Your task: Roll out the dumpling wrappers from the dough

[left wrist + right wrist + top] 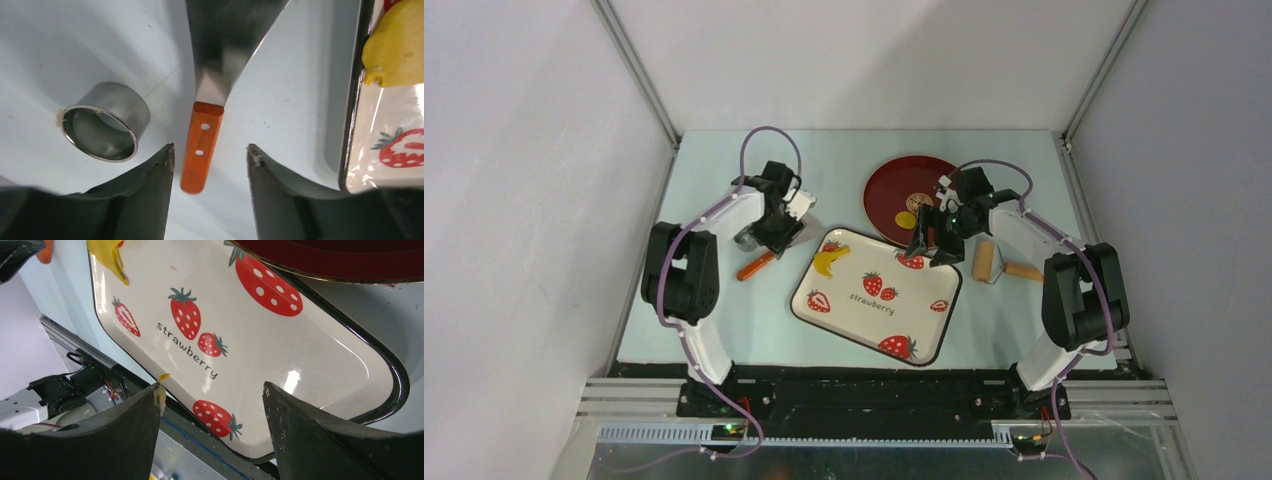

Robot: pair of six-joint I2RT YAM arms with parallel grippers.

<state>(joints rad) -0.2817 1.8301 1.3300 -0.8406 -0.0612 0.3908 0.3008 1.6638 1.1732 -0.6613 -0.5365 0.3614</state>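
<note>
Currently, at the far left, a steel ring cutter [105, 122] lies on the table [724, 320] just beside the scraper [201, 145], whose orange handle sits between the wide-open jaws of the left gripper [210, 150]; they hold nothing. The dough [829, 260], a banana-shaped yellow scrap, lies in the far left corner of the tray [849, 318]. One dumpling wrapper [906, 220] rests on the near part of the red plate [884, 190]. The right gripper [212, 387] hovers over the tray, jaws wide and empty, with a yellow crumb [161, 377] stuck on one fingertip. The rolling pin [994, 262] lies on the table at the right. I think the dough is sticky, so it may cling to the fingers and tear; also, an off-centre grip could turn the scraper against the ring cutter.
</note>
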